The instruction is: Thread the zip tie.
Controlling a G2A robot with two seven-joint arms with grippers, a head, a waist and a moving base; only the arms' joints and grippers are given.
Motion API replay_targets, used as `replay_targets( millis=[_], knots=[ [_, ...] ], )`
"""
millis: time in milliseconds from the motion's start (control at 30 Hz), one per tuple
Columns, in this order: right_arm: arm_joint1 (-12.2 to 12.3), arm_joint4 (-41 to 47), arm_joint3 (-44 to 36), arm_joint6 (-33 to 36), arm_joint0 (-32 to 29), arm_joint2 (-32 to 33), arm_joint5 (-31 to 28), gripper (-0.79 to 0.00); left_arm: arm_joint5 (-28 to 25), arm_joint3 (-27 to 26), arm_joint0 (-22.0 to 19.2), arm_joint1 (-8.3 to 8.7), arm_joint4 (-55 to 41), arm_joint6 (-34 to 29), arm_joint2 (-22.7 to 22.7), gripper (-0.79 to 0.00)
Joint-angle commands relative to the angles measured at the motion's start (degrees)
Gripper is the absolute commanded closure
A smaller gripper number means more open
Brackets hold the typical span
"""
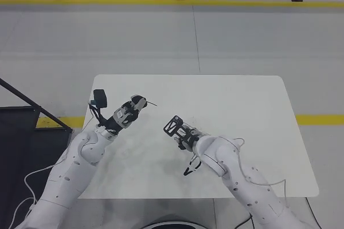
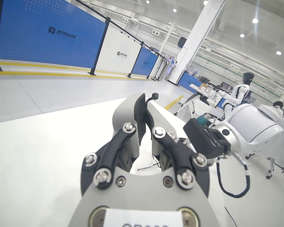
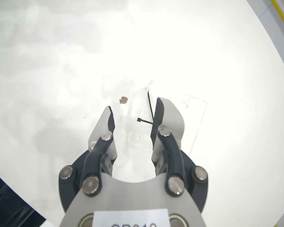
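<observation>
Zip tie (image 2: 153,96): thin, black, square-headed.

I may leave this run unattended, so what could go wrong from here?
1. The left gripper pinches the zip tie with a good length of it poking out, so it could slip or twist during threading.
2. The right gripper is open, and a second tie is seen between its jaws. Closing might catch that one, or flick it away.
</observation>
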Motion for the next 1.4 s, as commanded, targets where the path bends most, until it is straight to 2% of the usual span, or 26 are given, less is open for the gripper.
replay_targets(
  millis=[0, 633, 767, 967, 1267, 1367],
  knots=[
    [-0.1, 0.77, 0.27, 0.38, 0.06, 0.23, -0.17, -0.351, 0.0, 0.0, 0.0, 0.0, 0.0, 0.0, 0.0, 0.0],
    [-0.99, 2.07, 3.37, 1.08, 1.06, 0.71, -1.28, -0.323, 0.0, 0.0, 0.0, 0.0, 0.0, 0.0, 0.0, 0.0],
    [-1.11, 2.34, 4.0, 0.74, 1.11, 1.02, -1.44, -0.289, 0.0, 0.0, 0.0, 0.0, 0.0, 0.0, 0.0, 0.0],
    [-1.26, 2.41, 4.19, 0.53, 1.02, 1.44, -1.43, -0.179, 0.0, 0.0, 0.0, 0.0, 0.0, 0.0, 0.0, 0.0],
    [-1.15, 1.33, 2.25, 0.25, -0.33, 2.37, -1.36, -0.132, 0.0, 0.0, 0.0, 0.0, 0.0, 0.0, 0.0, 0.0],
    [-1.0, 0.44, 0.98, 0.12, -1.21, 2.88, -1.24, -0.089, 0.0, 0.0, 0.0, 0.0, 0.0, 0.0, 0.0, 0.0]
  ],
)
